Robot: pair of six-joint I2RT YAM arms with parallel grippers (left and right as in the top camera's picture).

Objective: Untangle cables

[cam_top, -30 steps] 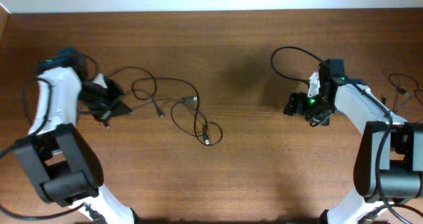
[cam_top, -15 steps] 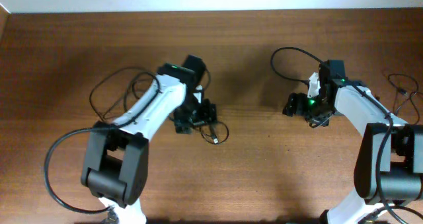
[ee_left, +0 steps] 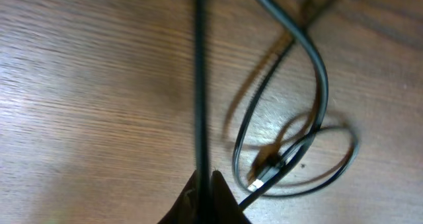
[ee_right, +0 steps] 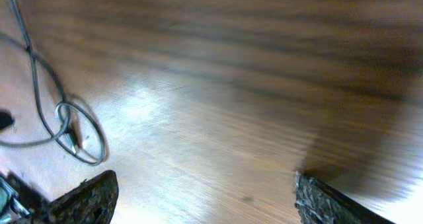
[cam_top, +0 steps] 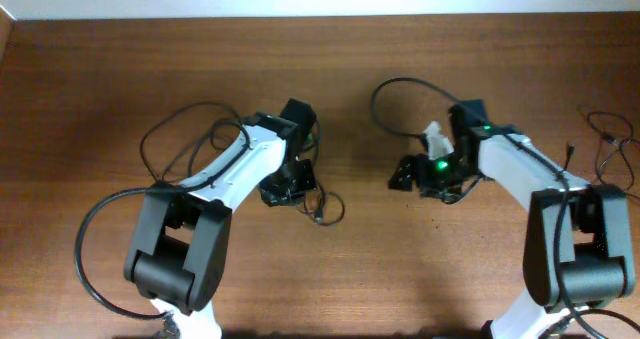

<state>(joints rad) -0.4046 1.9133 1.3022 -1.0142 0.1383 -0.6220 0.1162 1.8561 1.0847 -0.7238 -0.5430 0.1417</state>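
The thin black cables (cam_top: 190,108) arc across the left half of the wooden table (cam_top: 320,59) and end in a small loop (cam_top: 338,213) near the middle. My left gripper (cam_top: 284,189) sits over that end. In the left wrist view the left gripper (ee_left: 205,183) is shut on one cable strand (ee_left: 199,85) that runs straight up the picture. Just right of it lies the loop with a plug end (ee_left: 263,176). My right gripper (cam_top: 408,174) stands wide open right of centre. Nothing is between its fingers (ee_right: 89,196), and the cable loop (ee_right: 82,141) lies to its left.
A thicker black wire (cam_top: 385,87) curls up from the right wrist toward the table's back. More thin dark cords (cam_top: 600,139) lie at the far right edge. The left arm's own wire (cam_top: 90,229) hangs beside its base.
The left arm swung from the far left to the table's middle, opened on the way and shut on a cable strand. The right arm moved left toward the centre, still open.
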